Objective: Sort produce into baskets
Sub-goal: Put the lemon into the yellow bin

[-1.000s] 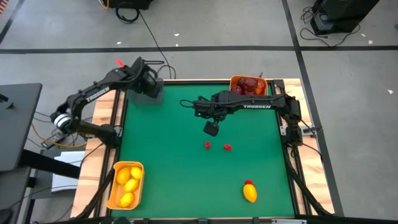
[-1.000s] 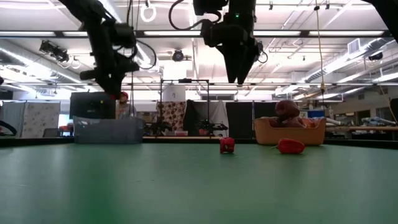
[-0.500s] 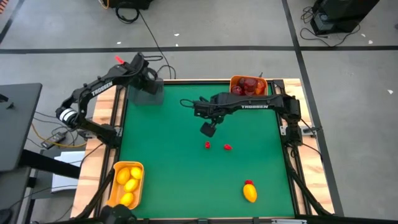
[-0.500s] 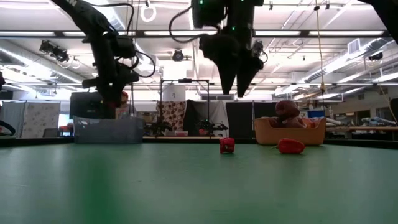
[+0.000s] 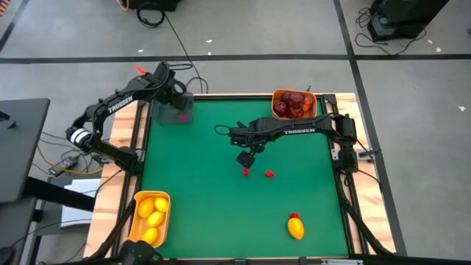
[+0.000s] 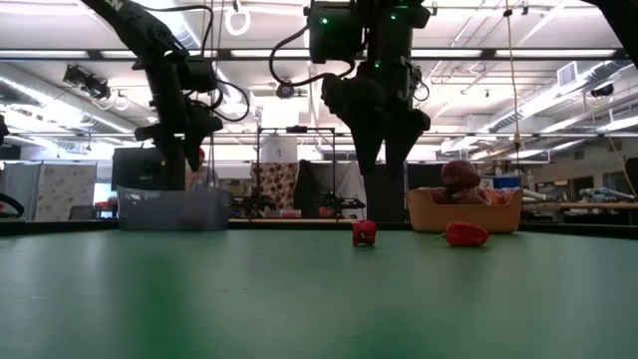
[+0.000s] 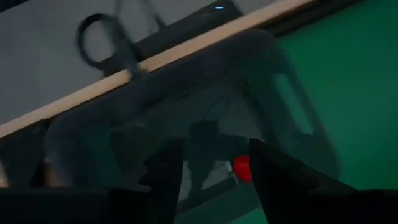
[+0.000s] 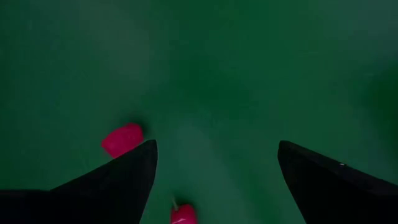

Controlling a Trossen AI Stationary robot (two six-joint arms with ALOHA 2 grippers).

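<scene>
My right gripper (image 5: 246, 157) hangs open over the table's middle, above two small red bits (image 5: 245, 171) (image 5: 269, 174) that lie on the green mat; they also show in the right wrist view (image 8: 122, 139) (image 8: 182, 213). My left gripper (image 5: 168, 103) is open and empty over the dark grey tray (image 5: 171, 114) at the far left corner. One red bit (image 7: 241, 167) lies in that tray. A yellow lemon (image 5: 295, 228) with a red bit (image 5: 294, 216) against it lies on the mat near the right front.
An orange bin (image 5: 278, 94) with dark red fruits stands at the far right. A second orange bin (image 5: 135, 221) with yellow lemons stands at the near left. Open green mat lies between them. Wooden rails edge the table.
My right gripper has come down and toward the table's near edge, closer to the two red bits, and its fingertips stand as far apart as before. My left gripper has drawn back a little toward the far left corner, and the tray with a red bit now shows beside it.
</scene>
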